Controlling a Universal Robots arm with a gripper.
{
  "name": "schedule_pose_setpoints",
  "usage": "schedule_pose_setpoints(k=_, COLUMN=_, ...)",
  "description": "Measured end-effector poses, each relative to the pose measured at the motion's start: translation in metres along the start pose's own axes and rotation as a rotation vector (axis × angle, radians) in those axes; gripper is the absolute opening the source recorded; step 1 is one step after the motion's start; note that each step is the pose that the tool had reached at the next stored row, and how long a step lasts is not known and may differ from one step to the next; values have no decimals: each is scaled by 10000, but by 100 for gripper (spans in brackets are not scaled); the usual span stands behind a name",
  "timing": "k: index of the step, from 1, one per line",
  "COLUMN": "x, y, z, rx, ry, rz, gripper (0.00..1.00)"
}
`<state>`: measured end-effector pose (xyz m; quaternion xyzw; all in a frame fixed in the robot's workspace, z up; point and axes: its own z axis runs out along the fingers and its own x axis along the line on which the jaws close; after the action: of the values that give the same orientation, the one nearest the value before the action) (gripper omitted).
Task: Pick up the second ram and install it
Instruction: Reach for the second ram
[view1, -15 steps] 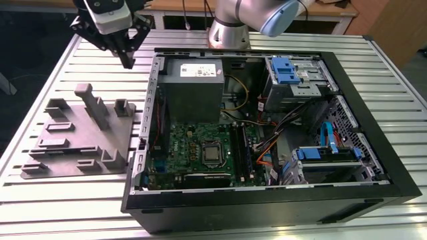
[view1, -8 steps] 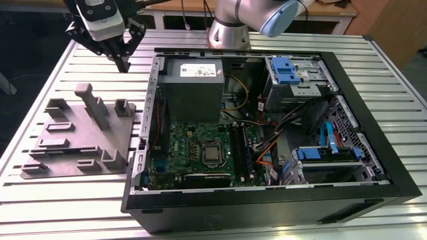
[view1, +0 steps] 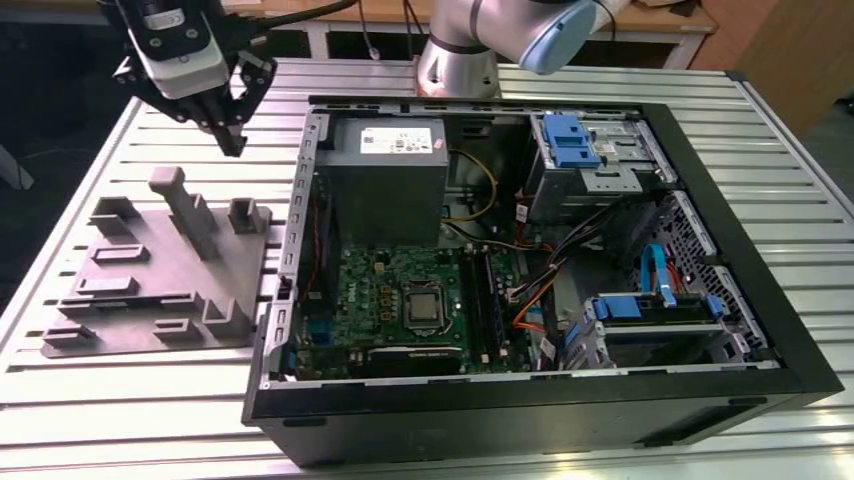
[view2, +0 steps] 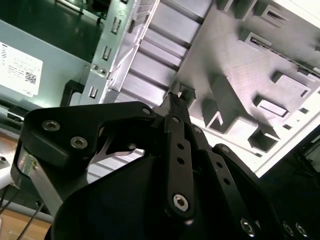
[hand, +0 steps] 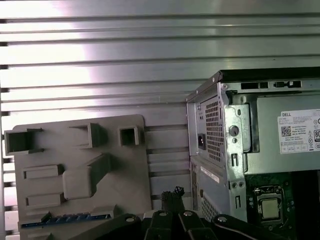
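The gripper (view1: 235, 147) hangs in the air over the grey holder plate (view1: 147, 270), above the plate's corner that lies toward the robot's base and the open computer case (view1: 534, 400). Its fingers are drawn together to a point and I see nothing between them, so I take the jaws as clenched and empty. In the second wrist view the gripper's (view2: 175, 98) tips are well clear of the plate's blocks.

Further along the plate, at the end away from that corner, sits the second ram (hand: 65, 218). In the first wrist view it shows as a dark bluish strip, apparently standing on edge in a long slot. Its long axis runs across the plate, one end pointing toward the case wall (hand: 220, 130) and the other away from it. So the stick lies well apart from the jaws, down the plate's length and off to the side away from the case.

Beyond the plate, inside the case, lies the green motherboard (view1: 387, 280). By my judgement the pick has not begun.
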<state>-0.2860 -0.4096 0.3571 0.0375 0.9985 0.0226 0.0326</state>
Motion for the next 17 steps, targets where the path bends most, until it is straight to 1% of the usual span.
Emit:
schedule_pose_setpoints(k=5, x=101, y=-67, z=26, rx=0, ry=0, rz=-1, gripper=10)
schedule_pose_setpoints(k=11, x=248, y=-134, z=53, rx=0, ry=0, rz=0, gripper=10)
schedule_pose_setpoints(k=17, x=343, y=-213, z=86, rx=1, ry=0, rz=0, gripper=10)
